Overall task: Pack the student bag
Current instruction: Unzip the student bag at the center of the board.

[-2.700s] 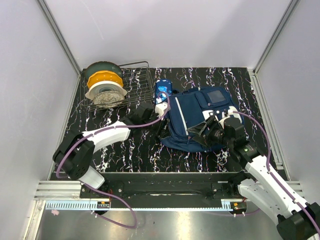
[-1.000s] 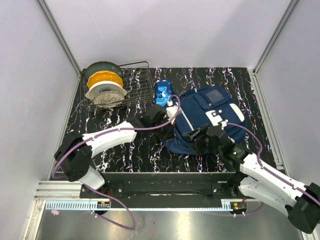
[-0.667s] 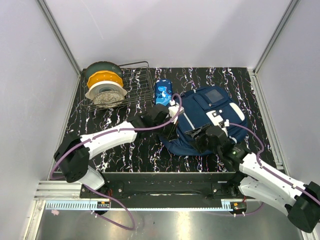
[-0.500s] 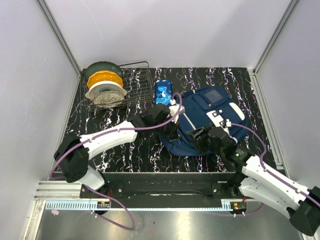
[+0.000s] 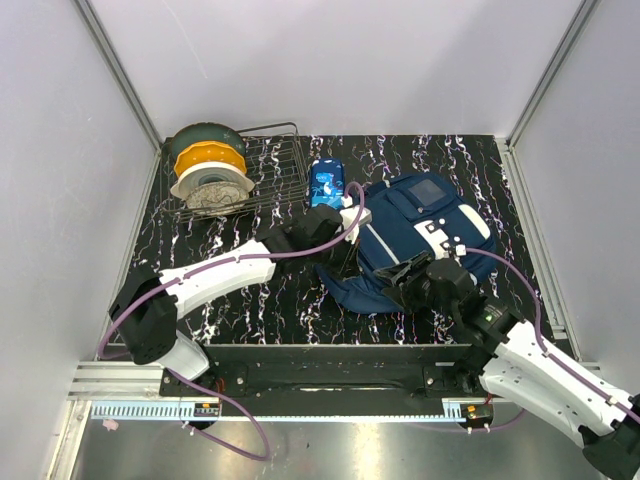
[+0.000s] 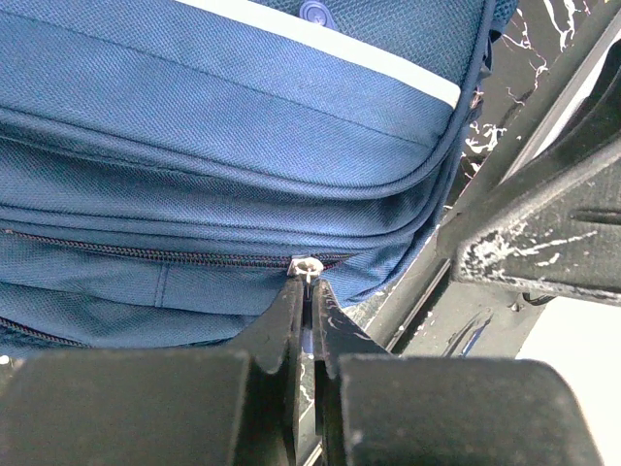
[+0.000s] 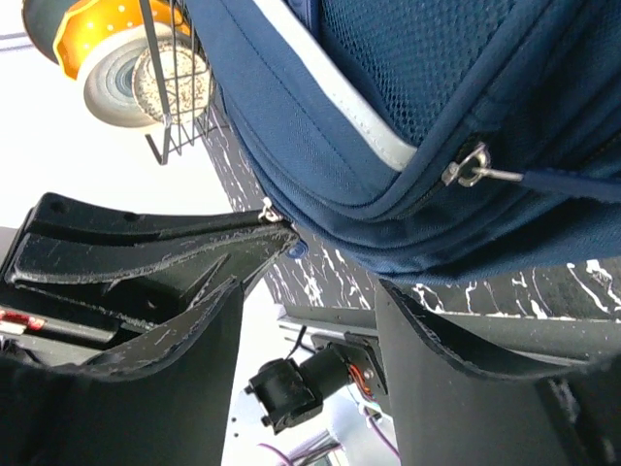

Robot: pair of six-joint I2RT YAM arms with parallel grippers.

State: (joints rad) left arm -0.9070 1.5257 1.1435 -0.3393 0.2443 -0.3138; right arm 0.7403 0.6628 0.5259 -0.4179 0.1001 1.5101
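Note:
The student bag (image 5: 420, 225), navy with white stripes, lies at the right of the table and fills the top of the left wrist view (image 6: 243, 116). My left gripper (image 6: 310, 286) is shut on a silver zipper pull (image 6: 309, 265) at the bag's left side (image 5: 342, 248). My right gripper (image 5: 402, 276) stands open at the bag's near edge, with nothing between its fingers (image 7: 310, 291). In the right wrist view the bag (image 7: 388, 116) hangs just above the fingertips. A second zipper pull (image 7: 471, 167) shows there.
A small glossy blue pencil case (image 5: 326, 182) lies just beyond the bag's left corner. A wire rack (image 5: 275, 165) at the back left holds dishes. Grey walls close in the table on three sides.
The left gripper has slid rightwards along the bag's left side with the pull. The bag has bunched up. The right gripper stays at the near edge, its arm drawn back.

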